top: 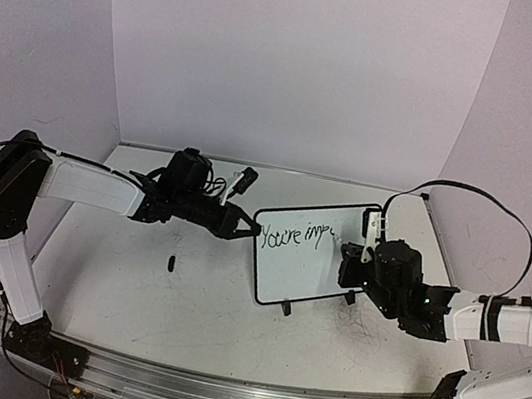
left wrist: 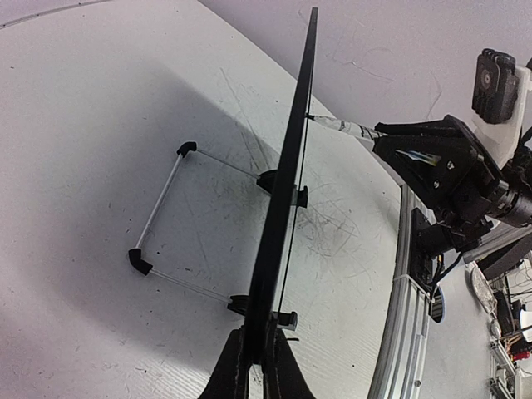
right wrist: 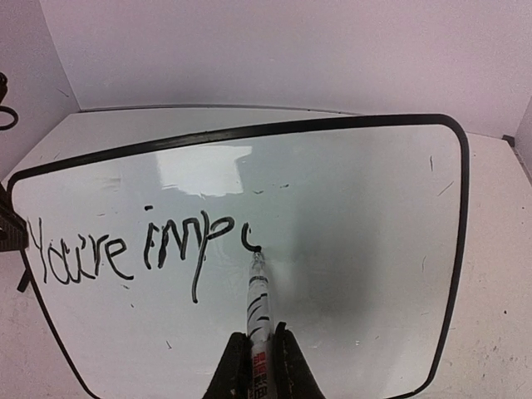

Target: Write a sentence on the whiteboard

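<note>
Nearest the lens, a marker [right wrist: 258, 303] pinched between the fingers of the right hand [right wrist: 260, 345], tip touching the whiteboard [right wrist: 357, 191] at the end of a small curved stroke. Written there already: "You're imp" plus that open curve, so probably mid-word, with the sentence well short of done. Whiteboard standing on the bench [top: 131, 285] between the two arms, propped upright on a wire stand [left wrist: 158, 212] and small black feet [left wrist: 295, 197], written face toward the right arm. Gripped at the edge nearer the left arm by the left hand [left wrist: 258, 353], fingers pressed onto the thin black frame from both sides. Near the left arm, a small dark piece [top: 170, 263] lying loose on the bench, perhaps a cap; too small to tell. Risks from here: with too hard a push of the tip, the whiteboard rocking back on its stand or twisting out of that narrow edge grip, leaving skewed or broken strokes. With too light a touch, or a tip lifted early, gaps in the letters. With a low sweep of the right hand across the wet ink, smeared words. With the remaining width misjudged, letters crowded against the right frame.
</note>
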You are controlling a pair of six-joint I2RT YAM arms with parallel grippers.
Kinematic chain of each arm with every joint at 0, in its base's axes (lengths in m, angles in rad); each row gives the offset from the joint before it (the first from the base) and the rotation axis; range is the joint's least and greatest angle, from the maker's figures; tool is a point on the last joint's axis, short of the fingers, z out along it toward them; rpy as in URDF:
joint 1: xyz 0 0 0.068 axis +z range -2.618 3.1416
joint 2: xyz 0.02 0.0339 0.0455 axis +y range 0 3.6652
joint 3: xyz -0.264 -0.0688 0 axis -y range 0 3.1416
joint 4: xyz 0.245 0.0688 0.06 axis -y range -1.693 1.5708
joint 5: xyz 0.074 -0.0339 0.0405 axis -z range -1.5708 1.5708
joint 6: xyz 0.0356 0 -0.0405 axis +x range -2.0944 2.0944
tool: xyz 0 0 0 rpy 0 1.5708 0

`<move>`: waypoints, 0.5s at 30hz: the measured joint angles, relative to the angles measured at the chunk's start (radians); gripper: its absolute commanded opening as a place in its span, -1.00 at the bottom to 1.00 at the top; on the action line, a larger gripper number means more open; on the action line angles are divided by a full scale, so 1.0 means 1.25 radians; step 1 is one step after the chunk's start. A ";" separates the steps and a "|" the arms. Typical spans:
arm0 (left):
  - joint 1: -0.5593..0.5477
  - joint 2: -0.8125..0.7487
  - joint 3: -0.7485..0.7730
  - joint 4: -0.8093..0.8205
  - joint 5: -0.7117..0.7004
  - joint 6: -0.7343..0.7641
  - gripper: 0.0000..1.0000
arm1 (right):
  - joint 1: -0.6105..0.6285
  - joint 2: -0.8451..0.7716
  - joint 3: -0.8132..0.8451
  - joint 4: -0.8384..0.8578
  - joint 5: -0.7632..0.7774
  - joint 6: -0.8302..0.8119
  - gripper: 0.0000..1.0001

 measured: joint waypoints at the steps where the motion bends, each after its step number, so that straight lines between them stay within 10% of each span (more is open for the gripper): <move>1: 0.000 0.000 0.000 0.000 0.000 0.000 -1.00 | 0.000 0.000 0.000 0.000 0.003 0.000 -1.00; 15: 0.000 0.000 0.000 0.000 0.000 0.000 -1.00 | -0.004 0.013 0.024 0.012 0.022 -0.018 -1.00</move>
